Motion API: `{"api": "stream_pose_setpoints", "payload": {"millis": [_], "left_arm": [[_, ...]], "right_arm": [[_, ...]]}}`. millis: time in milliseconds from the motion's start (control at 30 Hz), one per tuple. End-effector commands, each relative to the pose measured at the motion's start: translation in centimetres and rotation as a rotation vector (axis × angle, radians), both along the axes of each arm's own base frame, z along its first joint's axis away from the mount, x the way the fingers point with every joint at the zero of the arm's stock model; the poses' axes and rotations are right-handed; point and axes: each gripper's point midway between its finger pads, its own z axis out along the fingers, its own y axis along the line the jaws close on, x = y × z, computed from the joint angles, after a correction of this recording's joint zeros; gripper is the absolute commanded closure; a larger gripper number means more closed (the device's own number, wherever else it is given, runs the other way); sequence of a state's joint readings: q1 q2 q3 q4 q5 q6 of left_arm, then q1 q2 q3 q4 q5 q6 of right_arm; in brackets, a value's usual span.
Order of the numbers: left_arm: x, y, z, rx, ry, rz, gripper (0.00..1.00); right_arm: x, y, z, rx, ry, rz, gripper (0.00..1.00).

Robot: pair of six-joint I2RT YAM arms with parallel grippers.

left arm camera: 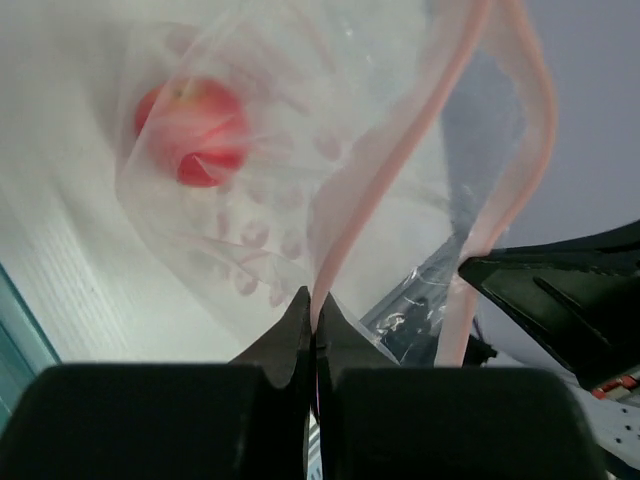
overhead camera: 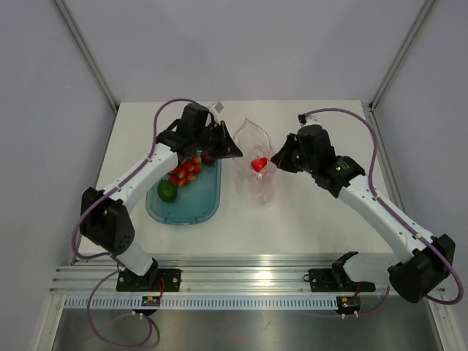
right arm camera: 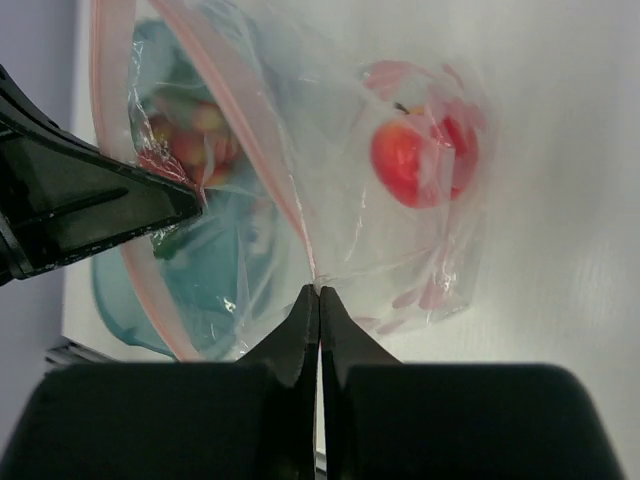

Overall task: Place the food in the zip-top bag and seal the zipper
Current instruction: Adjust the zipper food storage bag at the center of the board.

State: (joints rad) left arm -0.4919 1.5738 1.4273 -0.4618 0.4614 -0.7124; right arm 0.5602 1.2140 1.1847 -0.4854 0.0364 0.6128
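The clear zip-top bag point(overhead camera: 257, 183) is held up over mid-table with its mouth held apart. My left gripper point(overhead camera: 235, 152) is shut on the left side of the pinkish zipper point(left arm camera: 400, 150), and in the left wrist view the strip runs straight into the closed jaws point(left arm camera: 316, 300). My right gripper point(overhead camera: 278, 159) is shut on the opposite lip, where the zipper point(right arm camera: 235, 110) meets its tips point(right arm camera: 318, 292). One red piece of food point(overhead camera: 259, 164) sits inside the bag point(left arm camera: 192, 132) point(right arm camera: 415, 160). More food point(overhead camera: 186, 170), red, orange and one green piece point(overhead camera: 167, 190), lies in the teal tray point(overhead camera: 194, 205).
The teal tray stands just left of the bag, under the left arm's forearm. Through the bag, the right wrist view shows the tray point(right arm camera: 215, 270) and the left gripper's finger point(right arm camera: 90, 200). Grey walls close the table at the back and on both sides.
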Motion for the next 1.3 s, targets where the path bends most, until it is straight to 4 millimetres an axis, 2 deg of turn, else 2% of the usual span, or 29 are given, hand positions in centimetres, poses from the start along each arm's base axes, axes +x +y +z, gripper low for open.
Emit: {"api": "stream_pose_setpoints", "payload": {"millis": [0,133,200,233,267,300,333,400,433,500,567,667,767,900,933,1000,1033,1067,1100,1133,1167,1200,1267], "left_arm": [[-0.9,-1.2,-2.6,-0.009,0.075,-0.072,1.00],[-0.7,-1.5,-1.1,-0.002,0.026,-0.107,1.00],[-1.0,-1.5,-0.9,0.010,0.035,-0.119,1.00],[-1.1,-1.5,-0.8,0.011,0.035,-0.135,1.00],[-1.1,-1.6,-0.6,0.009,0.029,-0.140,1.00],[-1.2,-1.6,-0.6,0.008,0.030,-0.147,1.00],[-1.3,-1.6,-0.6,0.008,0.029,-0.149,1.00],[-1.4,-1.5,-0.8,0.007,0.035,-0.150,1.00],[-1.5,-1.6,-0.8,0.000,0.035,-0.155,1.00],[-1.6,-1.6,-1.1,-0.001,0.042,-0.156,1.00],[-1.6,-1.6,-1.1,-0.003,0.042,-0.157,1.00],[-1.7,-1.6,-1.2,-0.002,0.042,-0.159,1.00],[-1.7,-1.6,-1.3,0.001,0.044,-0.160,1.00],[-1.8,-1.5,-1.8,0.012,0.045,-0.172,1.00],[-1.9,-1.4,-1.8,0.021,0.030,-0.185,1.00],[-2.1,-1.1,-1.8,0.040,0.016,-0.197,0.66],[-2.1,-0.5,-2.2,0.083,0.001,-0.200,0.56],[-2.1,-0.2,-1.6,0.093,-0.023,-0.202,0.48],[-2.2,0.1,-1.5,0.110,-0.036,-0.202,0.28],[-2.3,0.8,-1.8,0.156,-0.049,-0.202,0.25],[-2.4,1.2,-0.6,0.165,-0.084,-0.200,0.23],[-2.4,2.0,-0.6,0.204,-0.095,-0.189,0.22],[-2.3,2.9,0.6,0.222,-0.135,-0.170,0.22]], "right_arm": [[-0.4,-0.1,-2.7,-0.021,0.072,-0.010,1.00],[0.0,-1.1,-1.2,-0.054,0.027,-0.041,1.00],[0.5,-1.3,0.3,-0.067,-0.006,-0.051,1.00],[0.8,-1.2,0.3,-0.084,-0.009,-0.042,0.92],[1.1,-1.0,1.3,-0.083,-0.025,-0.034,0.85],[1.4,-0.6,1.0,-0.094,-0.014,-0.021,0.76],[1.7,-0.5,1.7,-0.107,-0.025,-0.008,0.58],[2.3,-0.2,1.1,-0.135,-0.006,0.002,0.47],[2.5,0.0,1.4,-0.141,-0.011,0.014,0.38],[2.7,0.4,1.2,-0.148,-0.004,0.030,0.32],[3.1,0.7,0.8,-0.162,0.012,0.037,0.32],[2.8,1.5,0.2,-0.161,0.025,0.069,0.33],[2.5,1.8,-0.8,-0.189,0.045,0.073,0.40],[2.8,1.4,-2.0,-0.230,0.060,0.029,0.70],[2.9,1.3,-2.2,-0.224,0.059,0.016,0.89],[3.1,1.0,-2.0,-0.222,0.050,-0.008,1.00],[3.1,0.9,-1.8,-0.217,0.046,-0.019,1.00],[3.2,0.9,-1.7,-0.215,0.043,-0.025,1.00],[3.3,0.7,-1.8,-0.220,0.047,-0.036,1.00],[3.4,0.7,-1.7,-0.213,0.045,-0.047,1.00],[3.5,0.7,-1.6,-0.210,0.041,-0.053,1.00],[3.6,0.6,-1.4,-0.207,0.035,-0.062,1.00],[3.7,0.6,-1.2,-0.203,0.030,-0.068,1.00]]}}
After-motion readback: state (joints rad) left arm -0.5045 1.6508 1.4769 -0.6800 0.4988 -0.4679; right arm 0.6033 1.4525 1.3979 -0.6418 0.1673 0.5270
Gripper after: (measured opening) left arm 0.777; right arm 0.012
